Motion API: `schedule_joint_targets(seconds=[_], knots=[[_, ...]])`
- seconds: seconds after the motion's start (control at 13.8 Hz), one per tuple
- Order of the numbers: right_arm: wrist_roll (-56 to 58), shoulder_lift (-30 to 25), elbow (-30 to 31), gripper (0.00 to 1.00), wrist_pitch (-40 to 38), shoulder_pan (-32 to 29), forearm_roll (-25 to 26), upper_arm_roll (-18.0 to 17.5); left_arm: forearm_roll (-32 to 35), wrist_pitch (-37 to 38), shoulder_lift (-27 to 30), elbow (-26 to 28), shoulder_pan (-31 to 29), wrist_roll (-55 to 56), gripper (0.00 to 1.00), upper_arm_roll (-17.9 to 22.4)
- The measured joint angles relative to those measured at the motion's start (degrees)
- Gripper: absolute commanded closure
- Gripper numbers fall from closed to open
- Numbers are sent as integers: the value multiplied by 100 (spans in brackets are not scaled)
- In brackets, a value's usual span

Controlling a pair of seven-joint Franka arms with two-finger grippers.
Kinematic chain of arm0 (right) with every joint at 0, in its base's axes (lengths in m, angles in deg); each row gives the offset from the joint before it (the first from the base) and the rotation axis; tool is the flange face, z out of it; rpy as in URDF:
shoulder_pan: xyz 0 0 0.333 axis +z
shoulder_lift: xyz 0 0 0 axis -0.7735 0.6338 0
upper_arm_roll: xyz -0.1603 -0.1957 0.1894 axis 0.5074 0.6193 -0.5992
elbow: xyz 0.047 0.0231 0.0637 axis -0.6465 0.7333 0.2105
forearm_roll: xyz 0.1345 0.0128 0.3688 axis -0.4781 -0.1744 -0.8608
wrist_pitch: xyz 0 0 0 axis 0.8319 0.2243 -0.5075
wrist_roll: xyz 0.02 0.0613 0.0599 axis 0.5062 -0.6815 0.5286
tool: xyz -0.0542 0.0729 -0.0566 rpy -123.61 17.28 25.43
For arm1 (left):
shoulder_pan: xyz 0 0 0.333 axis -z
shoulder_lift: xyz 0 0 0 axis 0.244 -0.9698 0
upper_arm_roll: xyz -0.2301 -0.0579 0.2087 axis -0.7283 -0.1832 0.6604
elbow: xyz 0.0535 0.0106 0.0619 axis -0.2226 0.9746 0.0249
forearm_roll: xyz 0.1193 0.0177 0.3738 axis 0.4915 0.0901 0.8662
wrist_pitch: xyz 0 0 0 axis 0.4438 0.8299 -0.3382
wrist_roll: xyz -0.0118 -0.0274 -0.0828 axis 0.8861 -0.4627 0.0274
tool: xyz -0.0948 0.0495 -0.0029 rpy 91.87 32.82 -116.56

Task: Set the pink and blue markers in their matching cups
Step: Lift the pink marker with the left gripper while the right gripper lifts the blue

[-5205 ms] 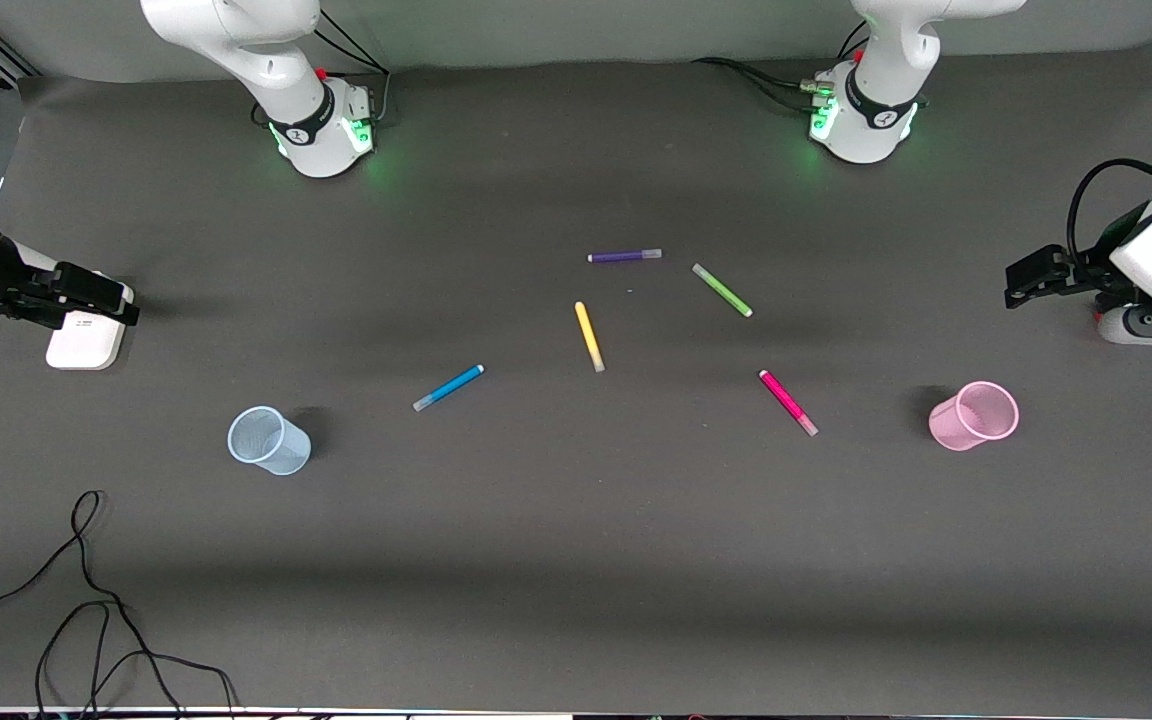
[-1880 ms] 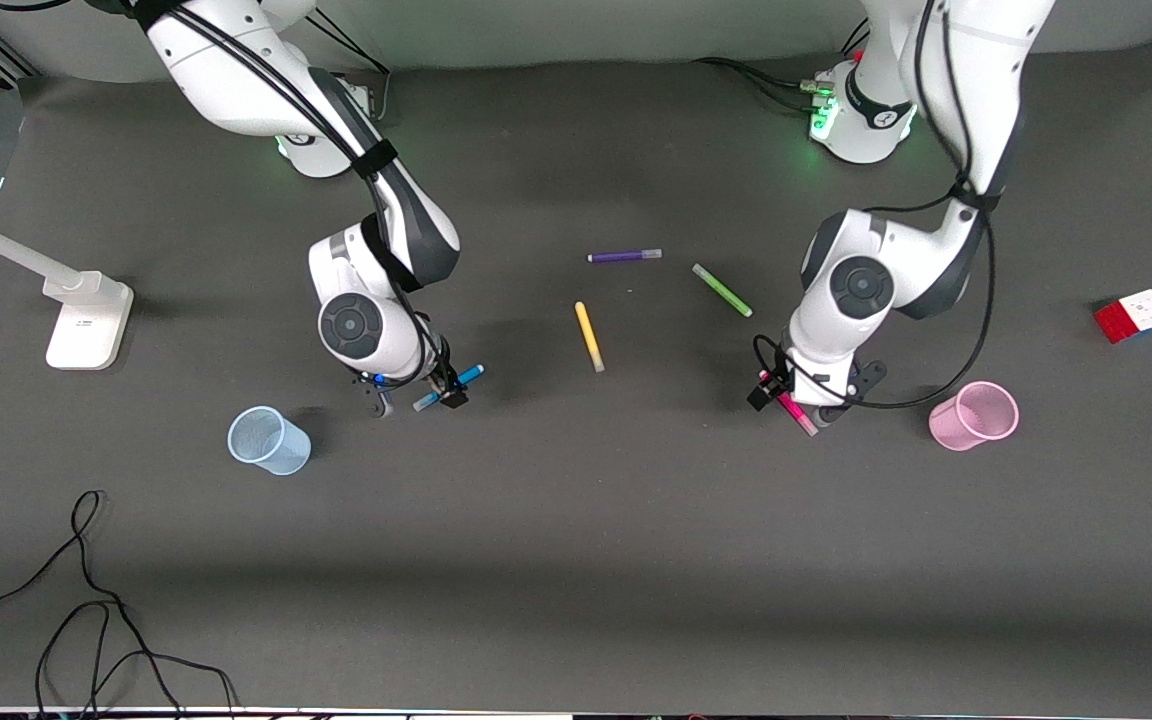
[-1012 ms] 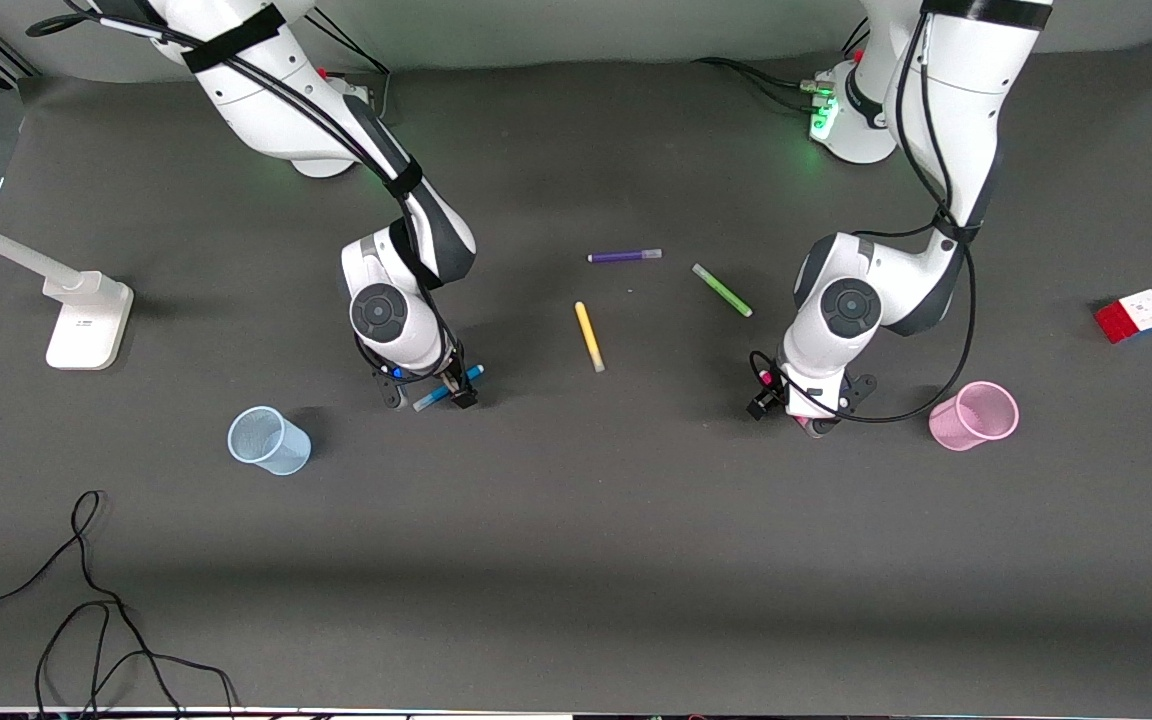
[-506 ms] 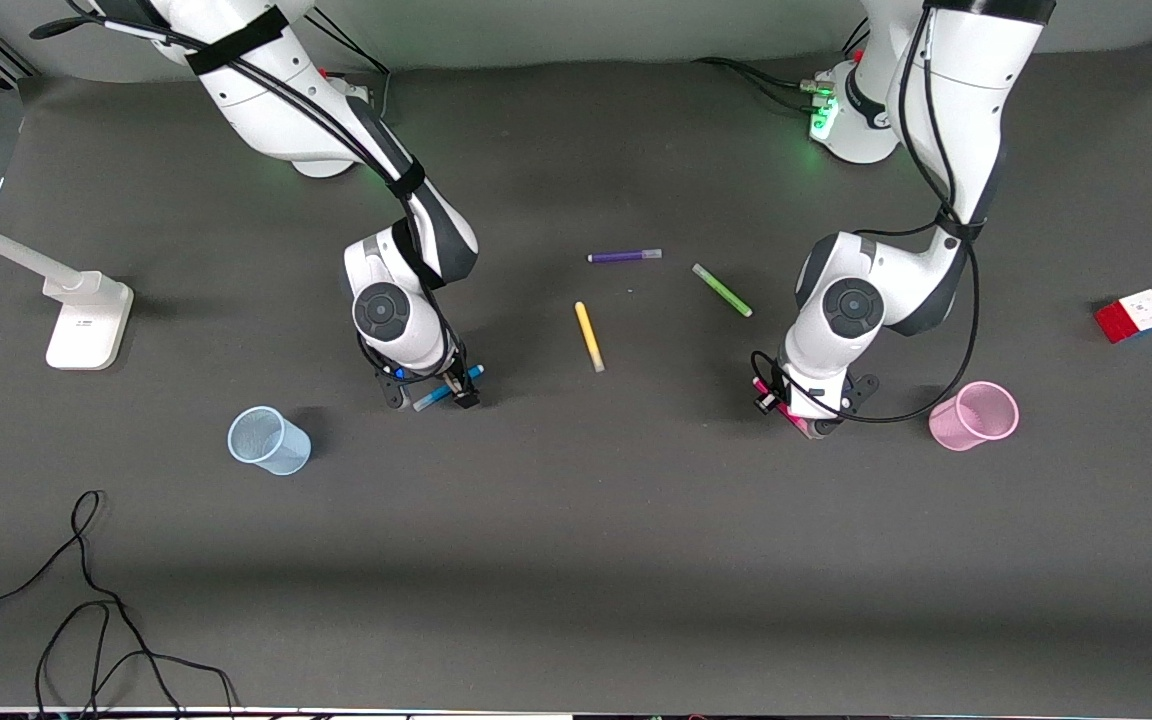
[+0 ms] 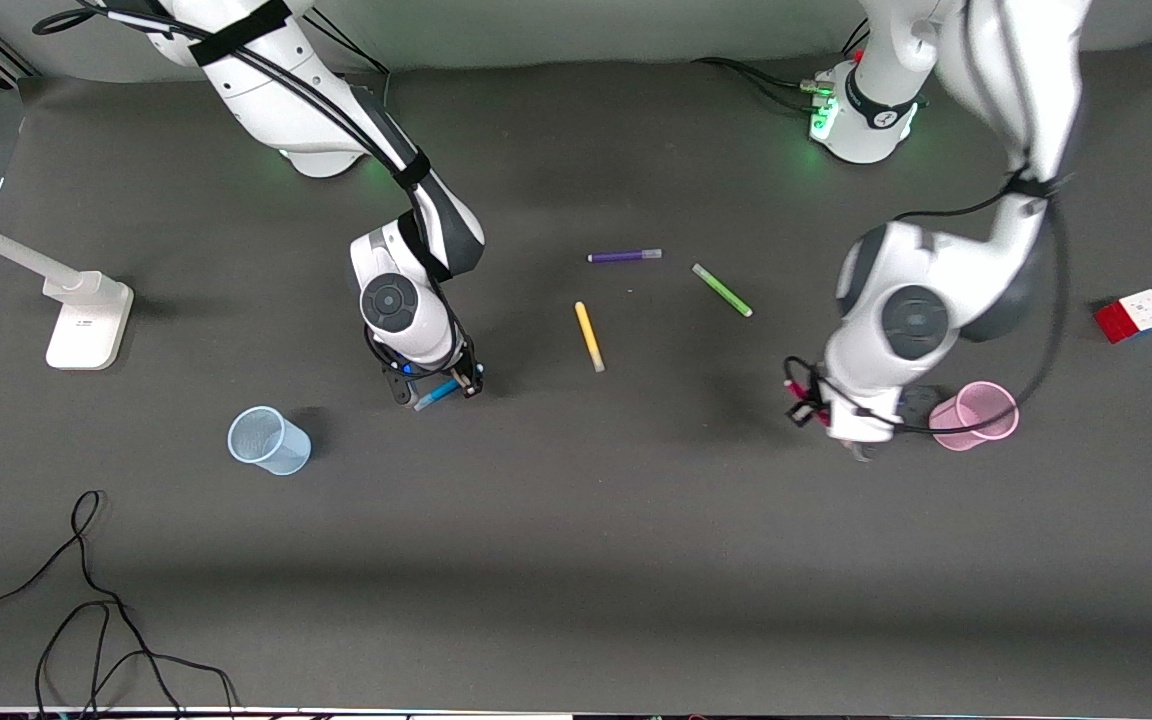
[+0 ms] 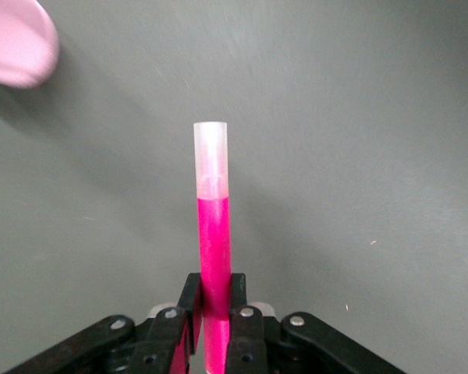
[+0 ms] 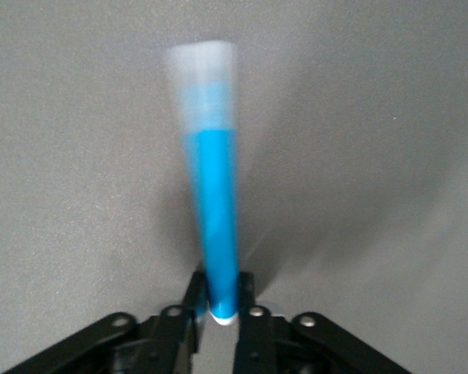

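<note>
My left gripper (image 5: 820, 412) is shut on the hot pink marker (image 6: 213, 234) and holds it in the air over the table beside the light pink cup (image 5: 976, 415). The cup also shows in the left wrist view (image 6: 15, 39). The marker's pale cap end points away from the fingers (image 6: 242, 296). My right gripper (image 5: 434, 388) is closing on one end of the bright blue marker (image 5: 439, 391), low over the table. The marker shows blurred in the right wrist view (image 7: 214, 210). The pale blue cup (image 5: 268, 440) stands nearer the front camera, toward the right arm's end.
A purple pen (image 5: 624, 256), a green pen (image 5: 722, 290) and a yellow pen (image 5: 589, 336) lie mid-table. A colour cube (image 5: 1133, 315) sits at the left arm's end. A white stand (image 5: 86, 320) and a black cable (image 5: 86, 600) are at the right arm's end.
Both grippers came down to their markers. The left gripper has now lifted the pink marker and moved toward the pink cup. The right gripper is closing on the blue marker.
</note>
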Motion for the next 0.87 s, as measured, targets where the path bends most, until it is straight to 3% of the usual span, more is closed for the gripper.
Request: schedule_joint_targets(seconds=[0.29,0.51,0.65,0.87], knots=[[-68,-10,-4,100,0,2,-3,1,-229,1601,585,-735,-706,-1794,100,20],[-198,-126,-110,100,-103,0,-3,19,-294,2510,708,-1094,-1411,-3599,100,43],[-227,-296,-423,100,-635,0,-3,163,-304,2810,705,-1180,-1816,-4719,100,51],[-227,-487,-1632,100,-2260,-22,-4,707,-235,2959,637,-1185,-2249,-6122,100,56]])
